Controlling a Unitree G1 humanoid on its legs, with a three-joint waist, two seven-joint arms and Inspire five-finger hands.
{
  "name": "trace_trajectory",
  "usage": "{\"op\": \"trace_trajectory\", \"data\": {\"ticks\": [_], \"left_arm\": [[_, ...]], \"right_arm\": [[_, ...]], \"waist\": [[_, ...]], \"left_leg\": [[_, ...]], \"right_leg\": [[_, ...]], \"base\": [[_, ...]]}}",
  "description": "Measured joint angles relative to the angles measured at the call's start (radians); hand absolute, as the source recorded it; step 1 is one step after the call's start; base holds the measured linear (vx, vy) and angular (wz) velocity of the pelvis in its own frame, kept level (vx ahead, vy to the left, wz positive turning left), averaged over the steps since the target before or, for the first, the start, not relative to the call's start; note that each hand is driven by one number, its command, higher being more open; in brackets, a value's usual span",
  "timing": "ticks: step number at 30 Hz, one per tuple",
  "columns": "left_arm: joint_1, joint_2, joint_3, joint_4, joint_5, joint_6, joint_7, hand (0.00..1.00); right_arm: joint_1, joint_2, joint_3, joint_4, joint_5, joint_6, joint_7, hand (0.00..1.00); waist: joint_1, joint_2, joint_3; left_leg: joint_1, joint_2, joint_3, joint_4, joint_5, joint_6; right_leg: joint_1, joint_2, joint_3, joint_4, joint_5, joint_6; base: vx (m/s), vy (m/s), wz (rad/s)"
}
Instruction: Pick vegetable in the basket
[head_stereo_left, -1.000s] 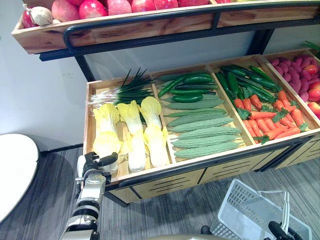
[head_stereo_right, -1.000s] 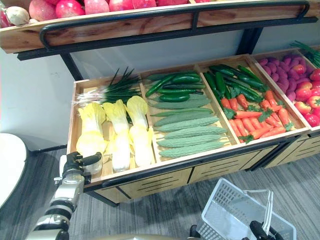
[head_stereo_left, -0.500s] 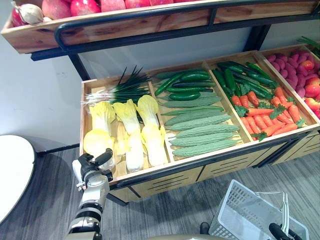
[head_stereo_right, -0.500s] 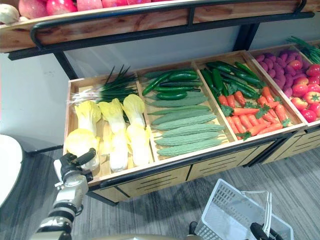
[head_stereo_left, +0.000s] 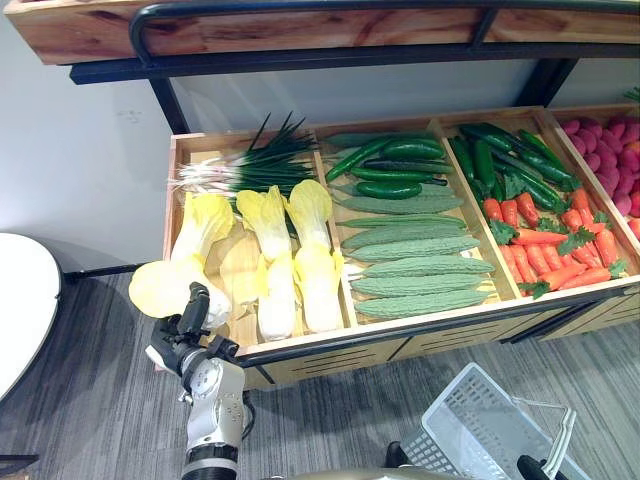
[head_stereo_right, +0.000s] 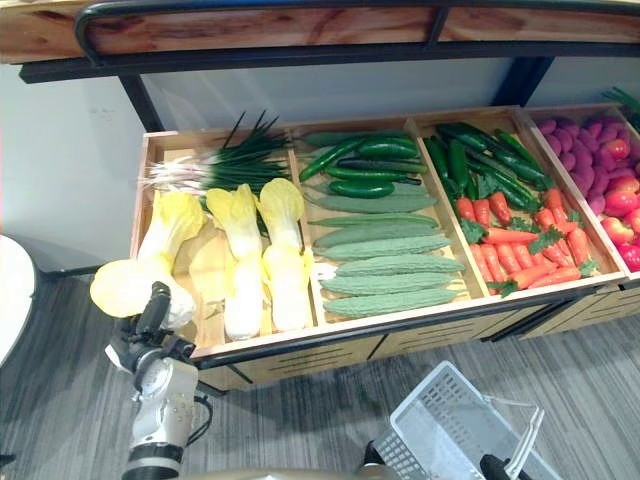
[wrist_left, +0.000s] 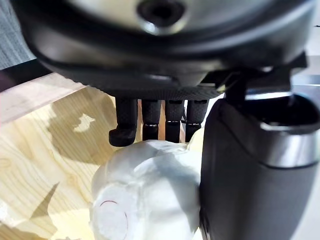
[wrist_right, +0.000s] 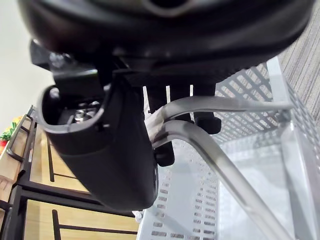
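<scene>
A pale yellow cabbage with a white base hangs tilted over the left front corner of the wooden crate. Its leafy end points left, out over the crate's edge. My left hand is shut on its base, fingers curled over it with the thumb alongside. The white plastic basket sits low at the right, in front of the stand. My right hand is shut on its metal handle.
More cabbages and spring onions lie in the left compartment. Cucumbers and bitter gourds fill the middle, carrots and red fruit the right. A shelf overhangs the crate. A white round table stands left.
My left hand has lifted the cabbage's base and drawn it back and left, over the crate's edge. The camera has also shifted. The right hand still holds the basket.
</scene>
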Motion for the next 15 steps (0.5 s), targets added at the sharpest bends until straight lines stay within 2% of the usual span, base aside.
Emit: {"op": "trace_trajectory", "data": {"ticks": [3, 9, 15], "left_arm": [[0.013, -0.015, 0.002, -0.046, 0.000, -0.013, 0.041, 0.00], [0.038, -0.023, 0.000, -0.203, 0.012, -0.071, 0.043, 0.00], [0.054, -0.002, -0.056, -0.420, 0.131, -0.120, 0.030, 0.00]], "right_arm": [[0.007, 0.004, 0.000, -0.001, 0.000, 0.000, 0.000, 0.00], [0.043, 0.012, 0.000, -0.011, -0.002, 0.000, 0.000, 0.00], [0.061, 0.011, -0.022, -0.059, -0.002, 0.000, -0.008, 0.00]], "waist": [[0.002, -0.006, -0.006], [0.008, -0.018, -0.038], [0.004, -0.006, -0.075]], "left_leg": [[-0.002, 0.000, -0.002, 0.006, -0.005, 0.003], [-0.011, 0.001, -0.011, 0.011, -0.005, 0.003], [-0.013, 0.003, -0.011, 0.014, -0.010, -0.002]], "right_leg": [[0.001, -0.001, 0.000, 0.001, 0.000, 0.000], [0.001, -0.001, -0.009, 0.001, 0.000, 0.000], [-0.001, 0.000, -0.008, 0.001, 0.000, 0.000]], "base": [[-0.01, -0.001, 0.00], [-0.01, -0.007, 0.04], [0.00, -0.001, -0.01]]}}
